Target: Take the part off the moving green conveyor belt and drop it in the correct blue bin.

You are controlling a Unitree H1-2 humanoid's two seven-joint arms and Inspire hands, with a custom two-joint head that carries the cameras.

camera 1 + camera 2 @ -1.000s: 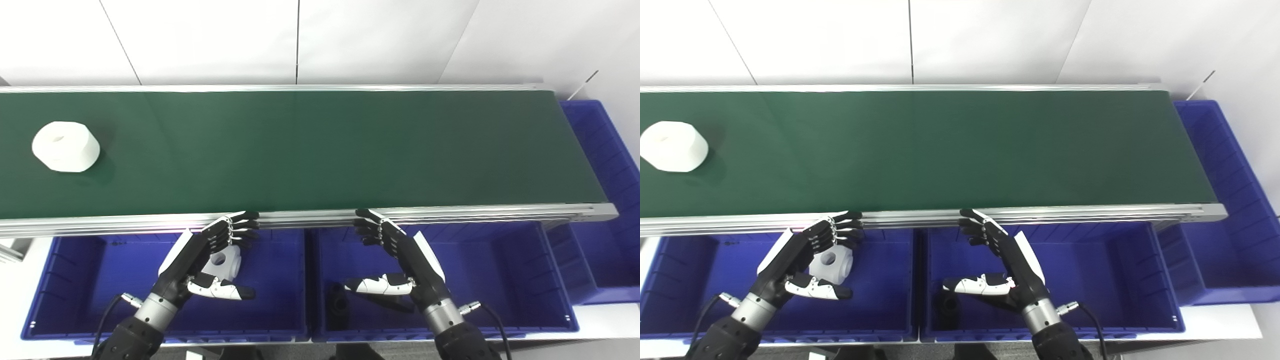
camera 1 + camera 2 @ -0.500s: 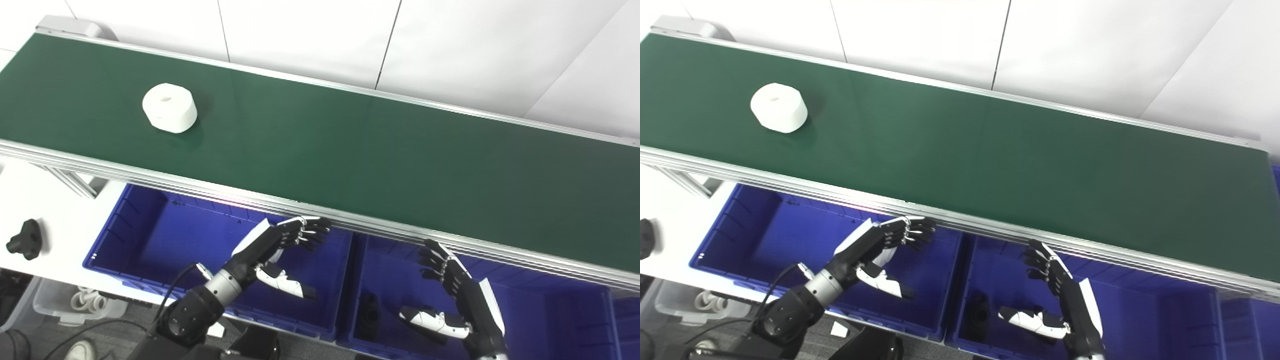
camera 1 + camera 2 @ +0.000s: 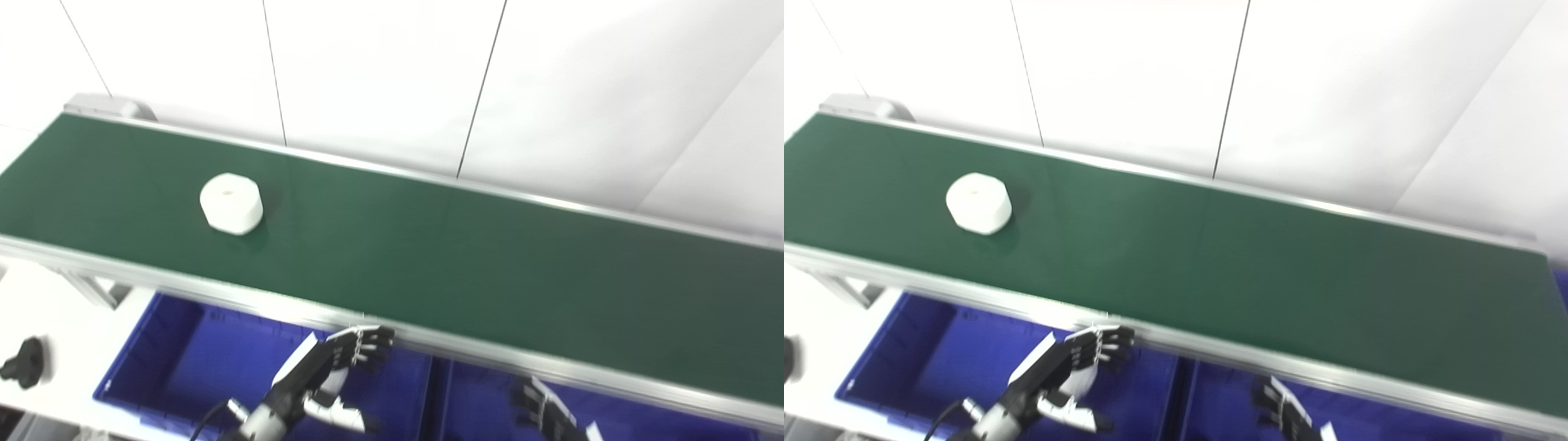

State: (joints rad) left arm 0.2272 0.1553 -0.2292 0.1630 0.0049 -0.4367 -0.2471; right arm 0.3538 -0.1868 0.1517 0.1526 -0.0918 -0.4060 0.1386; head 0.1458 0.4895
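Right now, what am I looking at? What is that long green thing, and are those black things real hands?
They are robot hands, not real ones. Both pictures come from two cameras in the robot's head, side by side, so they show the same scene from slightly different spots.

The long green thing is a conveyor belt, a strip meant to carry things along. A chunky white part with a small hole on top sits on it, off to the left.

Below the belt are blue bins for sorting parts. The left robot hand hangs over a bin with fingers spread apart, and no part is held in it. The right robot hand is mostly cut off at the bottom edge, so I cannot tell how it stands.

A small black object lies on the white surface at far left.
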